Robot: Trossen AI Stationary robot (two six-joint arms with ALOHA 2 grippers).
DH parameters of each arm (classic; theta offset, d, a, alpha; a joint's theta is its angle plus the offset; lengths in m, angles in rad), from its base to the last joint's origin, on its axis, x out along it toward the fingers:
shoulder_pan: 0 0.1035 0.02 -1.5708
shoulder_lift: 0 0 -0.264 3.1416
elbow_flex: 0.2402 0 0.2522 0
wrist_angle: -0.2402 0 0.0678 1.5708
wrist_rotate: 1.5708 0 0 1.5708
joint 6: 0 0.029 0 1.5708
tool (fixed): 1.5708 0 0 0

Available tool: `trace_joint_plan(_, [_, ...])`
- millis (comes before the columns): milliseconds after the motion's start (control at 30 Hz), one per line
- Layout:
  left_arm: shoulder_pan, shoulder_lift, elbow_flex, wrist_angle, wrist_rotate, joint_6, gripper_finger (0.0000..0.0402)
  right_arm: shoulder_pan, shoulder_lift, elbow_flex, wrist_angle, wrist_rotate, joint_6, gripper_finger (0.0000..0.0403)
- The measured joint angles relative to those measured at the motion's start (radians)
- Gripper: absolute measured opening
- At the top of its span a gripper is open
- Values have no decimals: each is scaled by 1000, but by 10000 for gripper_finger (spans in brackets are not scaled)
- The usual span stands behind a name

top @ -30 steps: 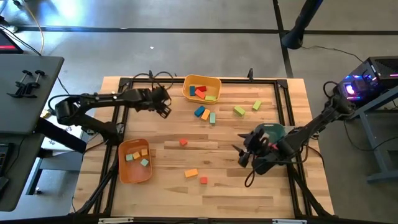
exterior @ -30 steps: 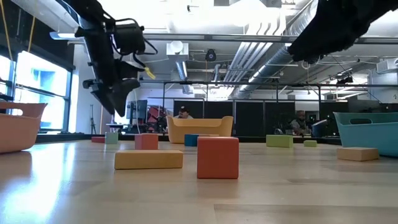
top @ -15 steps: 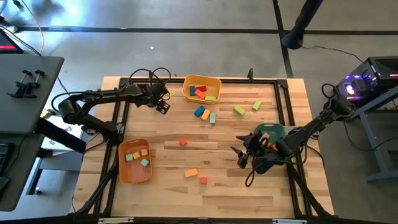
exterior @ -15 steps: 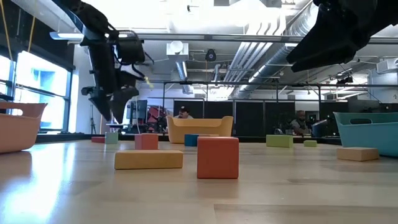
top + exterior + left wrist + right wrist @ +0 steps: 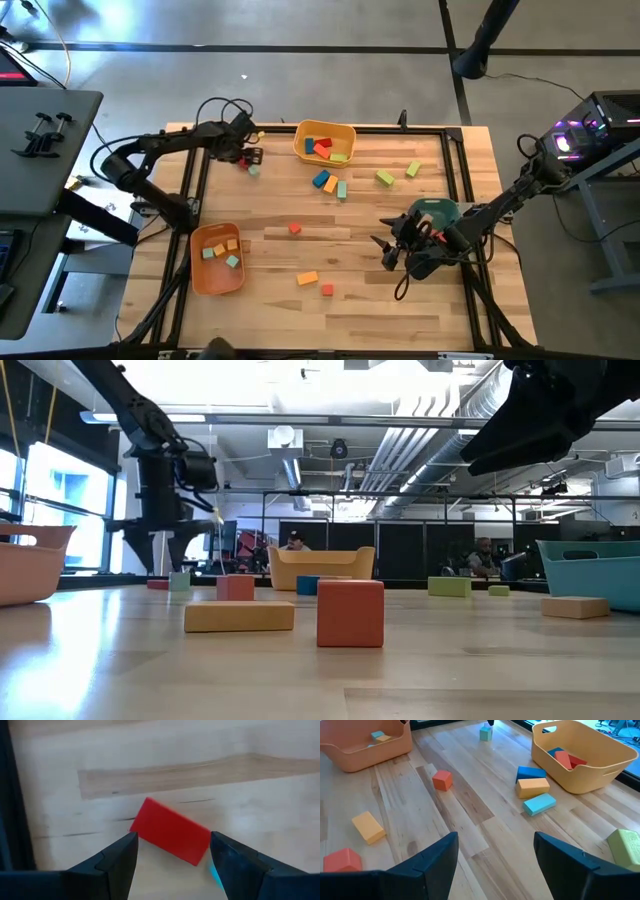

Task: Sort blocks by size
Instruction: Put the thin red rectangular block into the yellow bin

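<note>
- Left gripper (image 5: 170, 851) at the far-left corner of the light wooden desk (image 5: 350, 320), fingers (image 5: 112, 857) spread and empty, poised over a small red rectangular wooden block (image 5: 170, 830).
- Key relation – the red block lies between the two fingertips, just ahead of them, its long axis slanted across the gap rather than square to it; a wrist turn looks needed before closing.
- A small teal wooden block (image 5: 254, 170) sits just beside it; risk of nudging it.
- Left arm is far nearer; right gripper (image 5: 492, 851) hovers by the teal plastic bin (image 5: 437, 209), fingers spread, holding nothing.
- Surface: flat bare planks, black frame rail close by – little room on that side.
- Other blocks lie scattered mid-desk or in the yellow plastic bin (image 5: 345, 131) and orange plastic bin (image 5: 198, 275).
</note>
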Motion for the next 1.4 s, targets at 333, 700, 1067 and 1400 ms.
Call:
trace_joint_plan(333, [41, 105, 18, 75, -8, -107, 230, 0, 0, 0, -1, -1, 0, 254])
trace_joint_plan(700, [25, 115, 20, 185, 8, -85, 198, 0, 0, 0, -5, -2, -1, 254])
trace_joint_plan(1067, [-12, 93, 16, 474, 152, 131, 193, 0, 0, 0, -8, 3, -3, 254])
trace_joint_plan(1400, [-72, 96, 18, 488, 121, 828, 194, -3, 0, 0, -8, 4, 0, 254])
